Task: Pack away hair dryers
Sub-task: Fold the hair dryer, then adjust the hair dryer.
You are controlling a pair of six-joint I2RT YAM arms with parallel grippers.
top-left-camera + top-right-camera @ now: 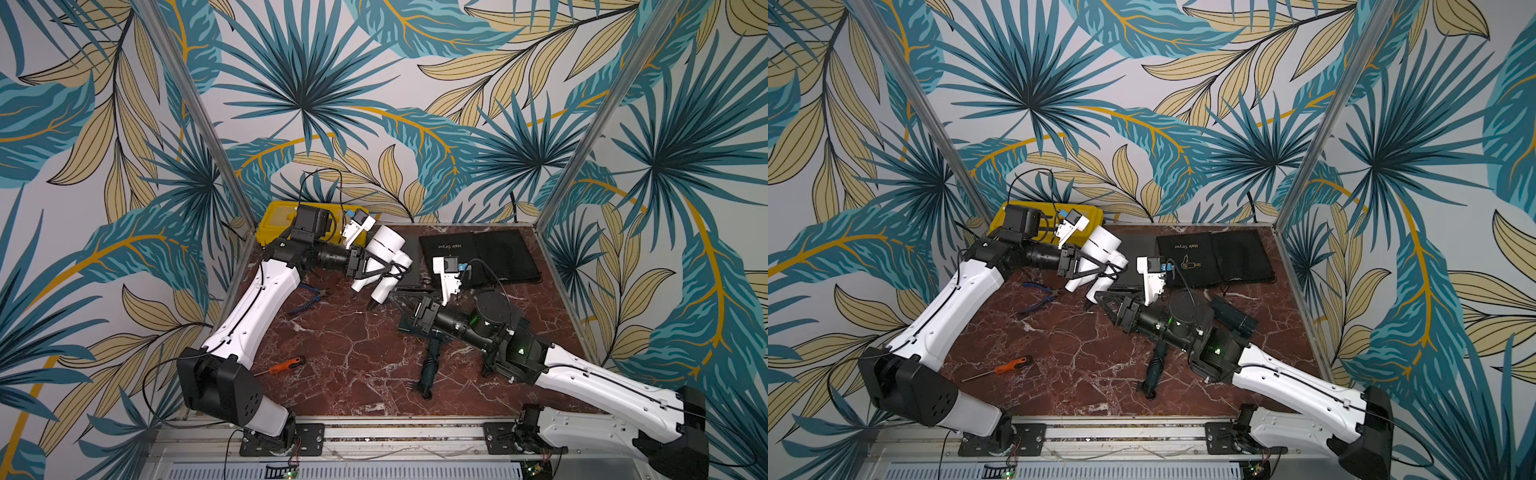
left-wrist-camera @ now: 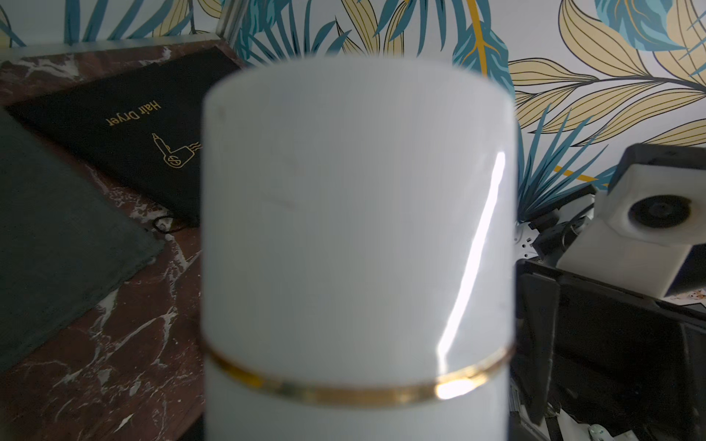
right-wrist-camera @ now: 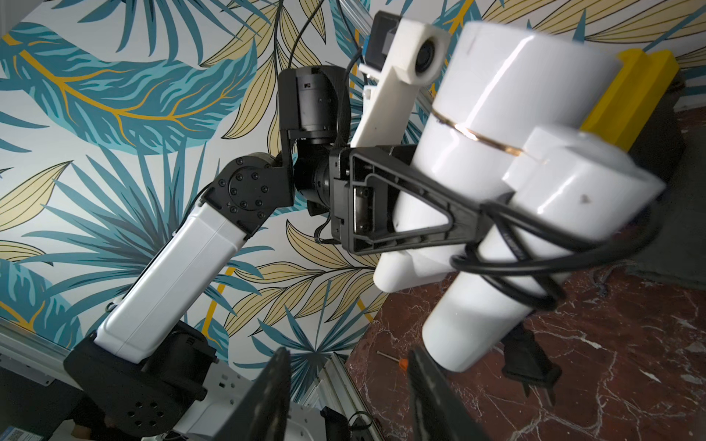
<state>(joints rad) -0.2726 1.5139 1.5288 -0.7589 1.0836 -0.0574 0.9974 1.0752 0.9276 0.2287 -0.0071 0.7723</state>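
Note:
The white hair dryer [image 1: 384, 253] hangs above the back of the table, cord looped round its handle. My left gripper [image 1: 388, 271] is shut on it where the handle meets the barrel. In the left wrist view its barrel [image 2: 359, 229] fills the frame and hides the jaws. My right gripper [image 1: 397, 311] is open and empty just below the handle's end [image 3: 458, 336], fingers [image 3: 426, 385] apart from it. A dark teal hair dryer [image 1: 1156, 365] lies on the table under my right arm, with its barrel [image 1: 1233, 318] showing behind the wrist.
A black pouch marked "Hair Dryer" [image 1: 457, 257] lies flat at the back beside a dark grey pouch [image 2: 57, 229]. A yellow box [image 1: 276, 226] stands at the back left. Blue-handled pliers [image 1: 309, 299] and an orange-handled screwdriver [image 1: 286, 365] lie on the left.

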